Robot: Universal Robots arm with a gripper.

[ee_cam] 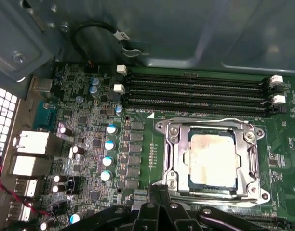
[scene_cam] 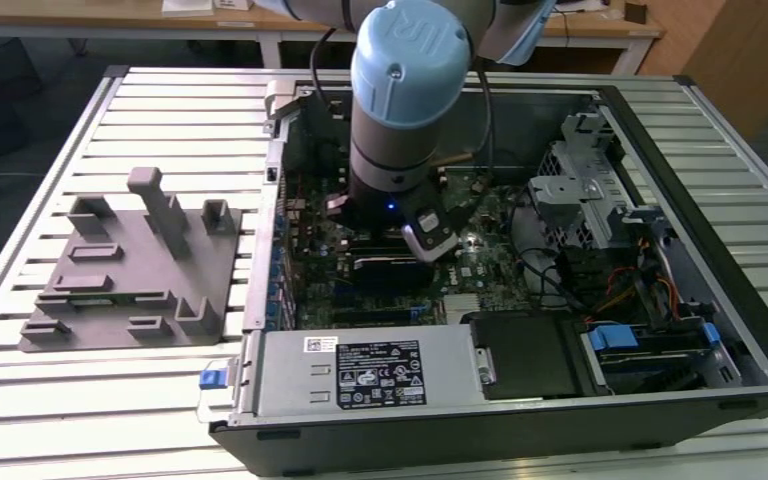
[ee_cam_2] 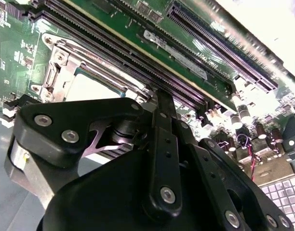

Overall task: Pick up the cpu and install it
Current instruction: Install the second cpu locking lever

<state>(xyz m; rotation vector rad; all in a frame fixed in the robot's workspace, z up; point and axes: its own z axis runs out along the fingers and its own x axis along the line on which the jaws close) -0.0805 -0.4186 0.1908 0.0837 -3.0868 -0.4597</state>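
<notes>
Second wrist view frames were taken up by the black gripper (ee_cam_2: 159, 103), whose fingers (ee_cam_2: 163, 115) were seen pressed together into one narrow bar with nothing between them, the tip poised just beside the metal socket frame (ee_cam_2: 58, 72). Whether the tip was touching the frame could not be told. The cpu (ee_cam: 211, 161), a pale silver square, was seen seated flat inside that frame in the first wrist view, with the gripper's dark linkage just below it in the picture. Four long memory slots (ee_cam: 195, 94) were laid alongside the frame on the green motherboard (ee_cam: 89, 144). From the exterior view, the arm (scene_cam: 404, 100) was reached down into the open computer case (scene_cam: 651, 300), and a grey tray (scene_cam: 131, 270) was set on the slatted table (scene_cam: 37, 200) to the exterior view's left.
</notes>
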